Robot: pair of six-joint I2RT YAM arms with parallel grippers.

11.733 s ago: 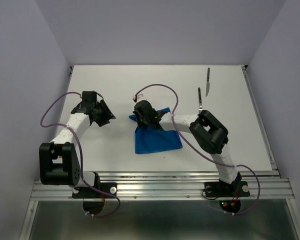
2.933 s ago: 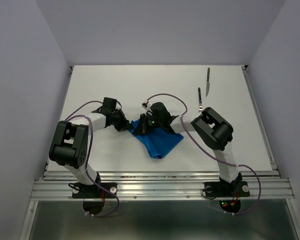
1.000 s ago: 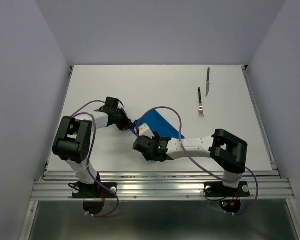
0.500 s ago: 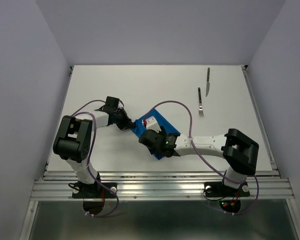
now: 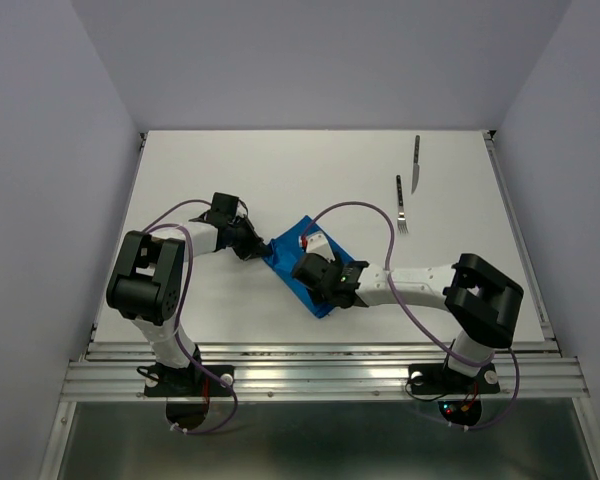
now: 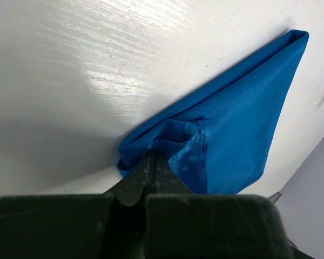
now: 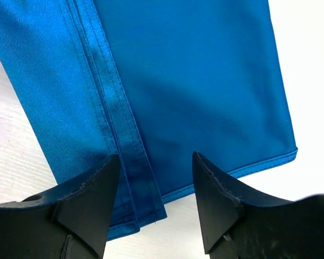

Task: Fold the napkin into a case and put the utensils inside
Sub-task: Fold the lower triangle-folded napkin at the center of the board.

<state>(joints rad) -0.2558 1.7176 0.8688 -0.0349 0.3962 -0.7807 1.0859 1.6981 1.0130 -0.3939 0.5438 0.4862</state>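
The blue napkin (image 5: 292,268) lies as a broad folded piece running diagonally at the table's middle, with a hemmed flap on top (image 7: 194,81). My left gripper (image 5: 257,249) is shut on the napkin's bunched far-left corner (image 6: 151,157); the cloth spreads away from it (image 6: 243,124). My right gripper (image 5: 318,272) hovers over the napkin's near end, open, with its fingertips (image 7: 100,186) either side of the hem and nothing between them (image 7: 156,159). The fork (image 5: 401,206) and the knife (image 5: 416,164) lie side by side at the far right, away from both grippers.
The right arm's forearm (image 5: 410,283) stretches low across the table from the right. Purple cables (image 5: 365,215) loop above both arms. White table surface (image 5: 230,170) spreads behind and to the left. A metal rail (image 5: 320,378) borders the near edge.
My right gripper has moved right and toward the near edge, onto the napkin, its jaws narrowing a little. The napkin now lies at more of a slant. The left gripper has closed on the napkin.
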